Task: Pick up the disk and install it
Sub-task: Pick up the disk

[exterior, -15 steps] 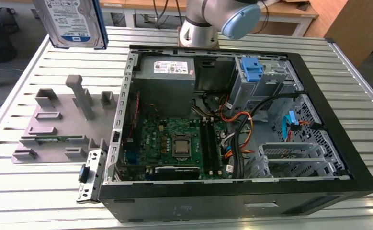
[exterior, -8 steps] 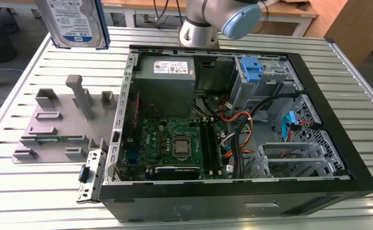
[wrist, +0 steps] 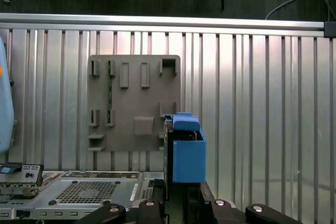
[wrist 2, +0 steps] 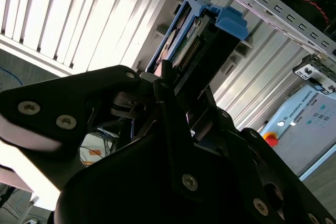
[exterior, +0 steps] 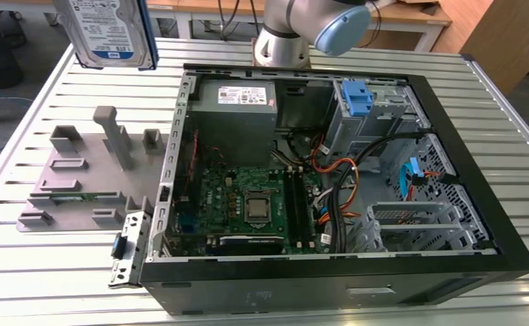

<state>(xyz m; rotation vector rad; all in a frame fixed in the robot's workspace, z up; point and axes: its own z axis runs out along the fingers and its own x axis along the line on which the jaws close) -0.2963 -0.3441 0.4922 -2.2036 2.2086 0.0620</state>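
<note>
One disk (exterior: 110, 30), dense, stiff, shock-sensitive, sits clamped by one end in the tool (wrist 2: 173, 85), 11 o'clock off the case (exterior: 291, 288).

Layout, exterior view, everything referenced to the case (exterior: 291, 288) on the table (exterior: 47, 272).
Fixture plate (exterior: 96, 180) lies flat on the table just beside the case, on the exterior view's left. Arm base (exterior: 282, 41) stands behind the case's far wall. Disk (exterior: 110, 30) is up off the table, past the case's far corner on the exterior view's left, clamped between the gripper (wrist 2: 181, 77) fingers. Inside the case: power supply (exterior: 237, 102) in the far corner toward the exterior view's left, motherboard (exterior: 237, 197) on the floor in front of it. Drive cage (exterior: 373, 109) is in the far corner toward the exterior view's right, empty metal bay nearer on that same side, cables (exterior: 337, 176) between motherboard and bay.
</note>
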